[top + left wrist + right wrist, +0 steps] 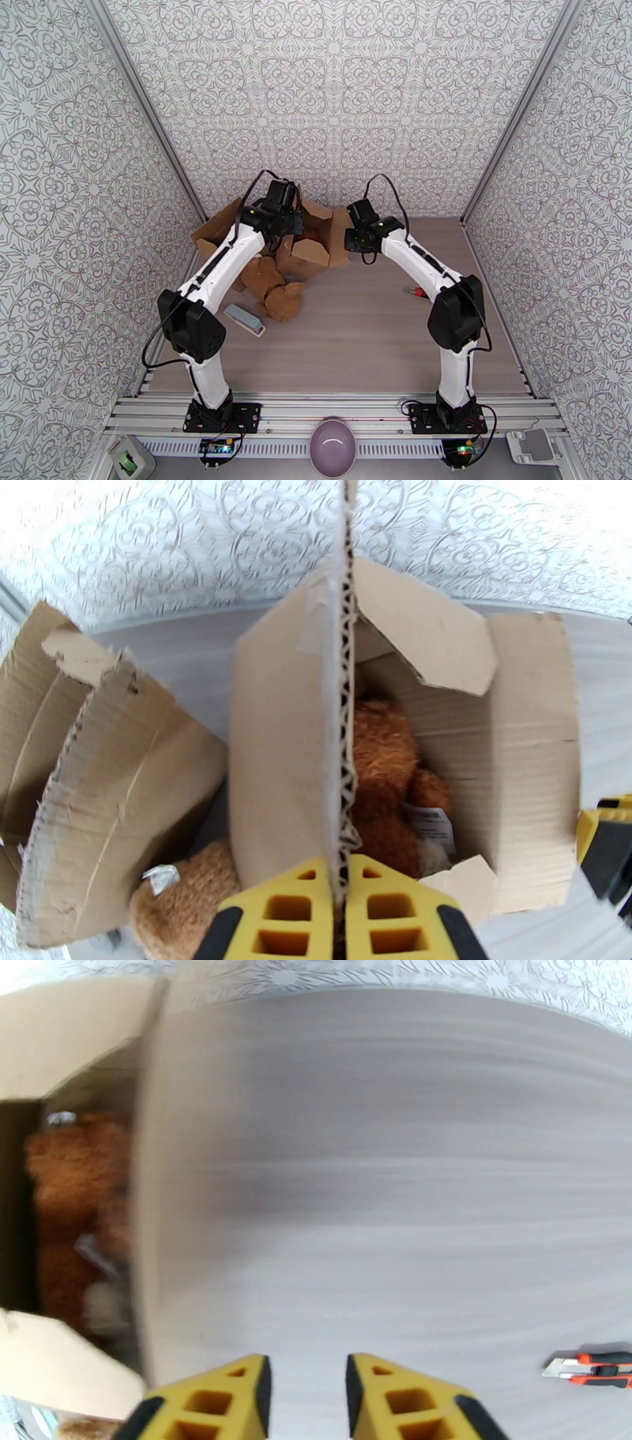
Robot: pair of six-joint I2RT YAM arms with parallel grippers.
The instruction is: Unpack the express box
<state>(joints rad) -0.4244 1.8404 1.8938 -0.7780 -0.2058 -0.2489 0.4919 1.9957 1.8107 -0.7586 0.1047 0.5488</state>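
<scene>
The brown express box (314,251) stands open at the back of the table. My left gripper (341,868) is shut on the upright edge of one box flap (284,748), and from above the left gripper (289,224) sits over the box. An orange-brown teddy bear (387,780) lies inside the box. A lighter brown teddy bear (274,289) lies on the table in front of it. My right gripper (306,1372) hangs open beside the box's right wall (170,1197), with nothing between its fingers. The same bear inside (71,1181) shows past that wall.
A second cardboard box (95,788) lies left of the box. An orange utility knife (416,293) rests by the right arm, and a grey flat object (243,320) by the left arm. A purple bowl (332,447) sits on the near rail. Patterned walls enclose the table.
</scene>
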